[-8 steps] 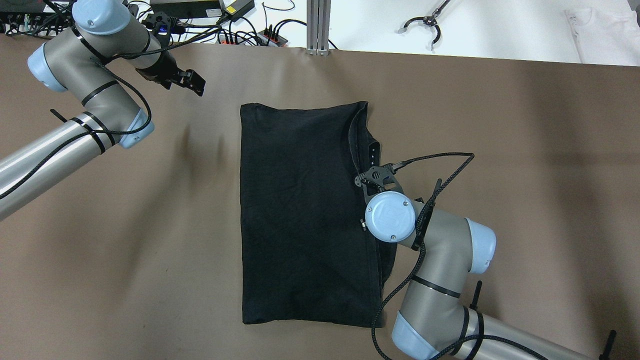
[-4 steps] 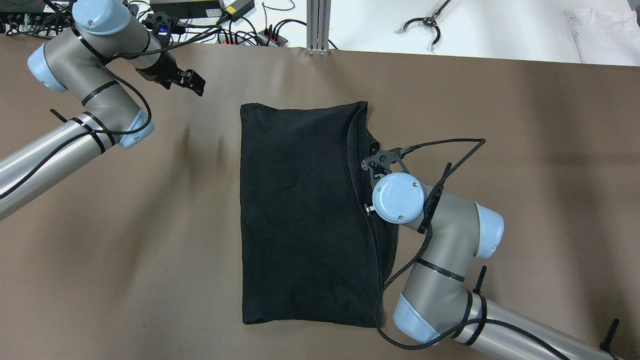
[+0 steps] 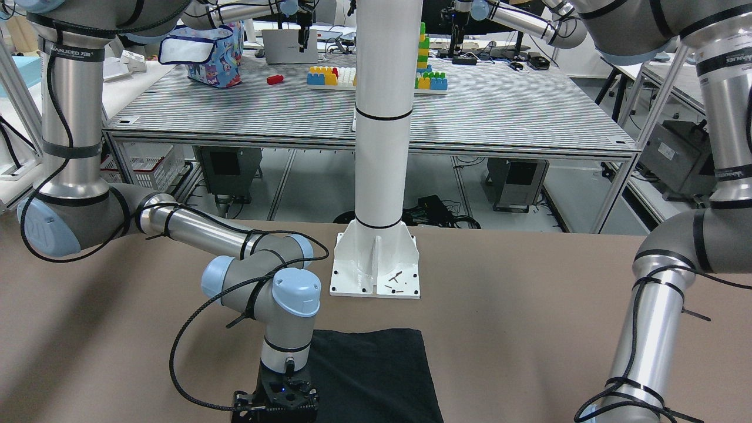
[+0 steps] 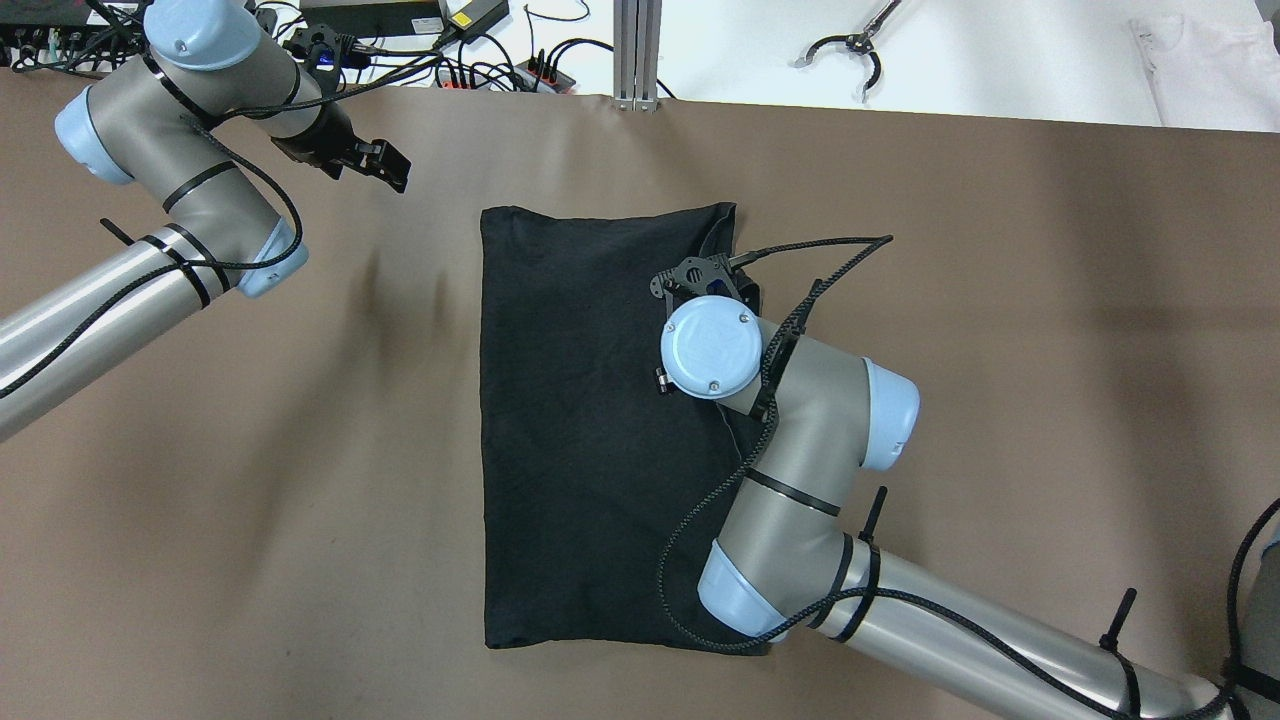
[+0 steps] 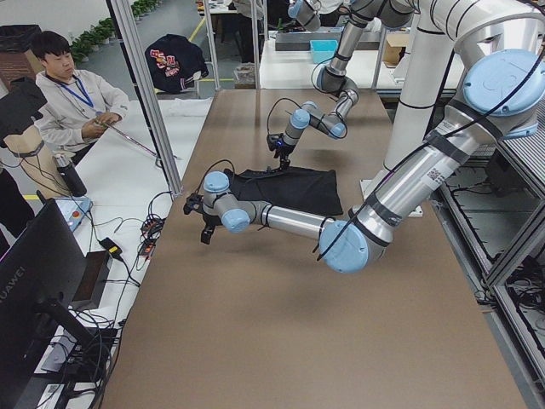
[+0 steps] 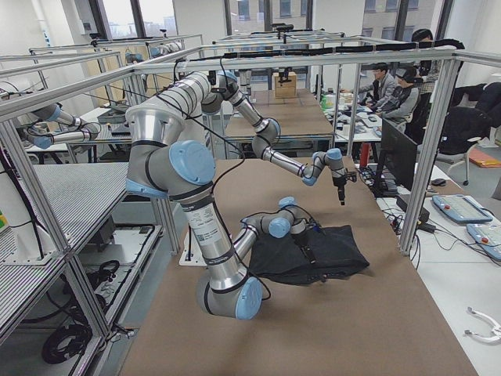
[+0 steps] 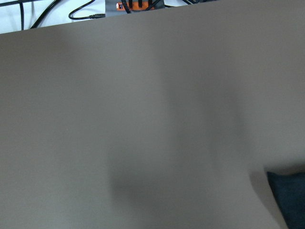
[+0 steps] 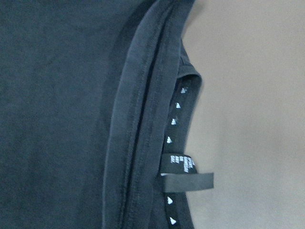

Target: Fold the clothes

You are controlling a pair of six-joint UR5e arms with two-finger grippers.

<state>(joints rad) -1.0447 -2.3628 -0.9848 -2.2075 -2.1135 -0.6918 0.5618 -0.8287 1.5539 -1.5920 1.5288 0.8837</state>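
A brown counter (image 4: 1000, 300) carried the black garment (image 4: 580, 450); cabled white benches (image 4: 1000, 60) lay beyond. Left fingers (image 4: 392, 175) hung far-left, grip unreadable; right fingers, hidden over the garment, likewise.

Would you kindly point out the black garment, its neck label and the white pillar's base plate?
black garment (image 4: 590, 430), overhead exterior view, middle of fabric.
neck label (image 8: 187, 182), right wrist view, lower band.
base plate (image 3: 358, 281), front-facing view, flat left part.
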